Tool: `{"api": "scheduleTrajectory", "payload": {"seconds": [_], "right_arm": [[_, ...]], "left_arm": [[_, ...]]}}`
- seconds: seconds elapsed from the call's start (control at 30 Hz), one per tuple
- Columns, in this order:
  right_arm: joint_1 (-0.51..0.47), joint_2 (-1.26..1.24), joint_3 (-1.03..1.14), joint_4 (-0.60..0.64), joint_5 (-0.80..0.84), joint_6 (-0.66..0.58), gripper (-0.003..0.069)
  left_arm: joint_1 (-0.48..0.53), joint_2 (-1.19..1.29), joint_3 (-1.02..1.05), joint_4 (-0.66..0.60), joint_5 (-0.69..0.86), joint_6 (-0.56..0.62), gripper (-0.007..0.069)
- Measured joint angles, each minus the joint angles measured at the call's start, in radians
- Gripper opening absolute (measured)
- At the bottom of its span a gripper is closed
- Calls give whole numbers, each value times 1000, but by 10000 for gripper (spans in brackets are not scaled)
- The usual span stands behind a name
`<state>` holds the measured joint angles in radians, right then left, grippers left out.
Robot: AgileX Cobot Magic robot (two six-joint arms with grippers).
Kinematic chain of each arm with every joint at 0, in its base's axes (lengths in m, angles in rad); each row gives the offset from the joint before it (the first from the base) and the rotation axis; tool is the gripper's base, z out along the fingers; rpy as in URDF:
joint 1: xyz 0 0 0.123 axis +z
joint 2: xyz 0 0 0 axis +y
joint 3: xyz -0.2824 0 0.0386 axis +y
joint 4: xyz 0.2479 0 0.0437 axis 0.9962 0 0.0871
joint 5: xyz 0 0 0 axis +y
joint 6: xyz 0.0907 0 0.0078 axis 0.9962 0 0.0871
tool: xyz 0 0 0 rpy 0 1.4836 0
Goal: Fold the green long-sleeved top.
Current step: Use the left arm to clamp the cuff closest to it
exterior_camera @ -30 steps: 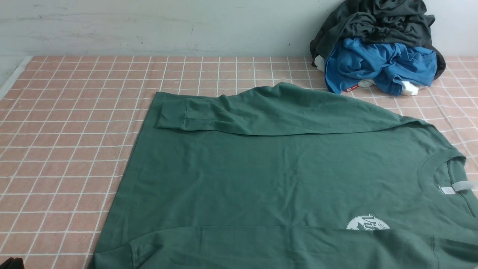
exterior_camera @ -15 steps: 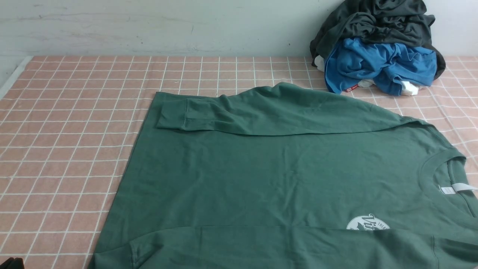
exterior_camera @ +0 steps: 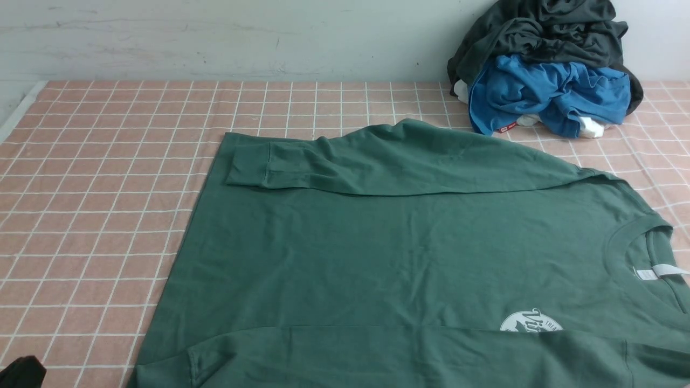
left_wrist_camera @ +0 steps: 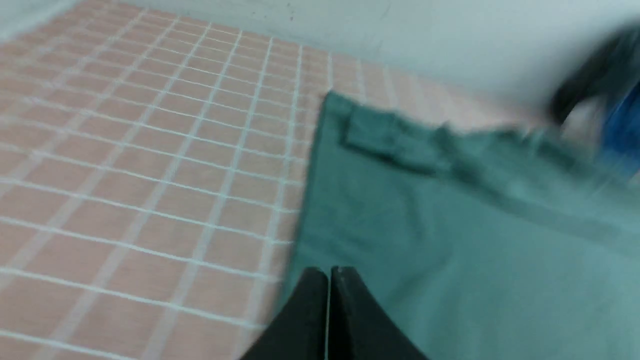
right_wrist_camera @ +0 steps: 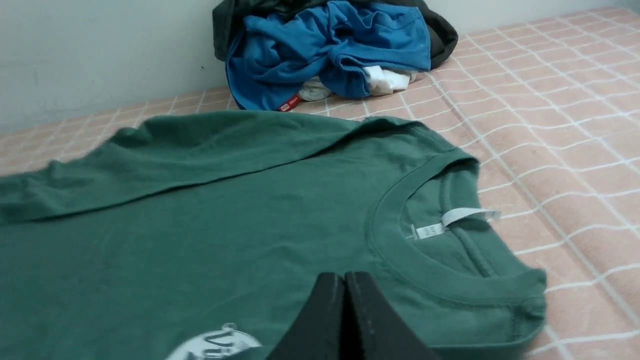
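Note:
The green long-sleeved top (exterior_camera: 409, 253) lies flat on the pink checked cloth, collar (exterior_camera: 620, 253) to the right, with a white neck tag (exterior_camera: 666, 269) and a white round logo (exterior_camera: 531, 322). Its far sleeve (exterior_camera: 377, 161) lies folded across the body, cuff (exterior_camera: 248, 164) to the left. The near sleeve (exterior_camera: 377, 355) lies across the front edge. My left gripper (left_wrist_camera: 329, 272) is shut and empty to the left of the top's left hem (left_wrist_camera: 305, 220); only a dark corner of it (exterior_camera: 21, 372) shows in the front view. My right gripper (right_wrist_camera: 344, 276) is shut and empty raised in front of the top, outside the front view.
A heap of clothes sits at the back right against the wall: a dark grey-black garment (exterior_camera: 539, 27) over a bright blue one (exterior_camera: 544, 91), with white fabric beneath. The pink checked cloth (exterior_camera: 108, 188) stretches left to the table's edge (exterior_camera: 21, 108).
The left gripper's dark tip has risen further into the front view's bottom-left corner. The neck tag, blurred a second ago, now lies still. The top has not shifted.

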<state>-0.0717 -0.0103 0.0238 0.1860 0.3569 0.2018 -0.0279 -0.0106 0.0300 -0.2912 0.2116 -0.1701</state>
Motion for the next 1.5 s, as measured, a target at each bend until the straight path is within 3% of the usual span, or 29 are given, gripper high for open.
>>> {"api": "scheduleTrajectory", "payload": {"seconds": [0.1, 0.17, 0.23, 0.33, 0.53, 0.73, 0.93, 1.0, 1.07, 1.1, 1.13, 1.27, 1.5], "right_arm": [[0, 0, 1, 277, 11, 99, -14], [0, 0, 0, 470, 16, 155, -14], [0, 0, -1, 575, 11, 176, -14], [0, 0, -1, 676, 5, 161, -14], [0, 0, 0, 673, -39, 69, -14], [0, 0, -36, 655, 3, -119, -14], [0, 83, -281, 499, 25, -391, -14], [0, 176, -375, 410, 67, -443, -14], [0, 261, -448, 336, 101, -468, -14], [3, 364, -541, 254, 160, -479, -14], [7, 416, -571, 218, 183, -479, -14], [95, 657, -744, 112, 374, -466, -14], [367, 934, -868, 90, 749, -480, -14]], "left_arm": [[0, 0, 0, -361, -85, -259, -3], [0, 0, 0, -512, -111, -330, -3], [0, 0, 0, -602, -129, -346, -3], [0, 0, 0, -671, -144, -316, -3], [0, 0, 0, -693, -132, -162, -3], [0, 0, -93, -693, -28, 126, -3], [0, 29, -298, -642, 81, 564, -3], [0, 110, -368, -592, 176, 644, -3], [0, 203, -430, -530, 292, 672, -3], [0, 345, -510, -428, 471, 687, -3], [0, 395, -553, -392, 552, 691, -3], [-13, 706, -752, -158, 885, 686, -3], [-234, 1080, -876, 74, 937, 562, 17]]}}
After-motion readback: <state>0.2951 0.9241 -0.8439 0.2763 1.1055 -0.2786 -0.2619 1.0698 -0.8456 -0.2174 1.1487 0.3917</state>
